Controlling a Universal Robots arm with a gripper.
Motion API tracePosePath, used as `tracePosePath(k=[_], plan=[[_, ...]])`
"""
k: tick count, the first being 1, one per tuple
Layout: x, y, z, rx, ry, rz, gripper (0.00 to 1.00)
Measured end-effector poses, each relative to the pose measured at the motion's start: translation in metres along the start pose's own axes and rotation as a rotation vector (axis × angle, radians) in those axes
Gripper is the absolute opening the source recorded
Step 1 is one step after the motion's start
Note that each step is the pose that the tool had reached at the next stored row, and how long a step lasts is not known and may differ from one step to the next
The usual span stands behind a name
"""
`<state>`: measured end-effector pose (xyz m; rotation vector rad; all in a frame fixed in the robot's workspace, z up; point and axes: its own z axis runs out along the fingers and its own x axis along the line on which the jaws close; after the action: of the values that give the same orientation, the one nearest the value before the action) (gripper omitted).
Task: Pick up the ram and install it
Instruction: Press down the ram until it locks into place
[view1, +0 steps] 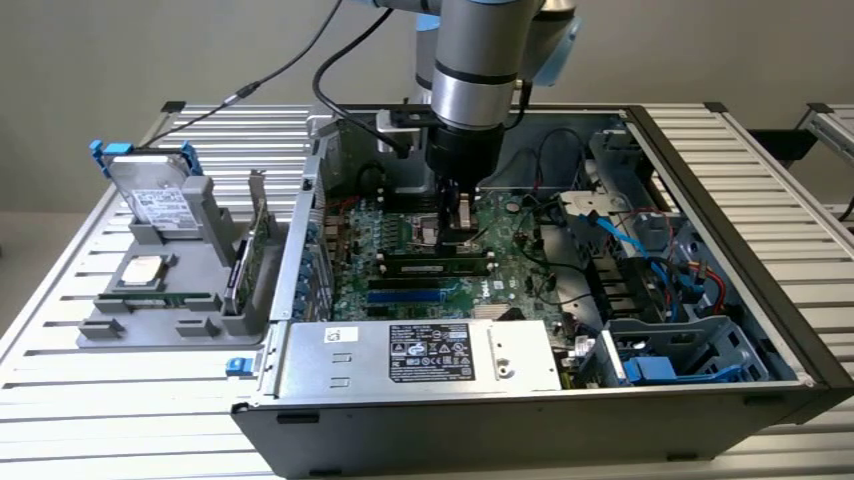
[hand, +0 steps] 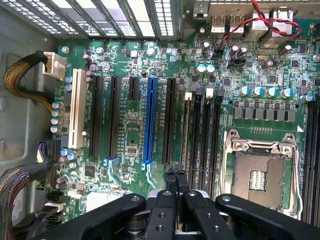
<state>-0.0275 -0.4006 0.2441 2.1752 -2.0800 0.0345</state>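
Right at the gripper (hand: 176, 176), the two fingers (hand: 171, 181) are pressed together with nothing seen between them. In the exterior view the gripper (view1: 458, 232) hangs straight down into the open case (view1: 747, 230), tips low over the board.

Just beside the fingertips lies the ram (hand: 185, 135), standing on edge in the first of the black memory slots and running away from the tips. I cannot tell whether the tips touch it. In the exterior view the ram (view1: 434, 267) sits in its slot just past the tips, label and chips facing the camera.

On one side of the fingers are the other memory slots, then the open processor socket (hand: 258, 177) with its metal frame. On the other side stand the long card slots: black ones, a blue slot (hand: 148, 120), then a white slot (hand: 77, 107).

Farther off, a braided cable (hand: 20, 75) plugs in near the case wall, and red and black wires (hand: 250, 25) loop by the rear ports. Nothing lies across the ram.

Well apart from the fingers, the power supply (view1: 427, 355) spans the case's front. Outside the case, on the table (view1: 80, 440), a grey holder (view1: 200, 215) carries a drive (view1: 154, 195) and a square chip (view1: 144, 270).
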Motion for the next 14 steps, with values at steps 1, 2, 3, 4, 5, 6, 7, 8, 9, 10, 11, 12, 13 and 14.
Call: tracePosePath(k=[1, 2, 3, 4, 5, 6, 7, 8, 9, 10, 11, 12, 13, 14], plan=[[0.0, 0.0, 0.0, -0.0001, 0.0001, 0.0, 0.1], [0.0, 0.0, 0.0, 0.0, 0.0, 0.0, 0.1], [0.0, 0.0001, 0.0002, -0.0005, -0.0003, 0.003, 0.1], [0.0, 0.0002, 0.0004, -0.0017, -0.001, 0.014, 0.1], [-0.0001, 0.0002, 0.0007, -0.0031, -0.0021, 0.028, 0.1], [-0.0003, 0.0001, 0.0011, -0.0048, -0.0034, 0.043, 0.1], [-0.0004, 0.0001, 0.0017, -0.0067, -0.0049, 0.061, 0.1], [-0.0004, 0.0001, 0.0022, -0.0088, -0.0064, 0.08, 0.1], [-0.0006, 0.0, 0.0028, -0.0107, -0.0078, 0.098, 0.1], [-0.0007, 0.0, 0.0034, -0.0126, -0.0092, 0.116, 0.1], [-0.0007, -0.0001, 0.0039, -0.0144, -0.0105, 0.132, 0.1], [-0.0008, -0.0001, 0.0043, -0.0157, -0.0117, 0.148, 0.1], [-0.0008, -0.0001, 0.0047, -0.0168, -0.0129, 0.163, 0.1], [-0.0009, -0.0002, 0.005, -0.0178, -0.0142, 0.177, 0.1]])
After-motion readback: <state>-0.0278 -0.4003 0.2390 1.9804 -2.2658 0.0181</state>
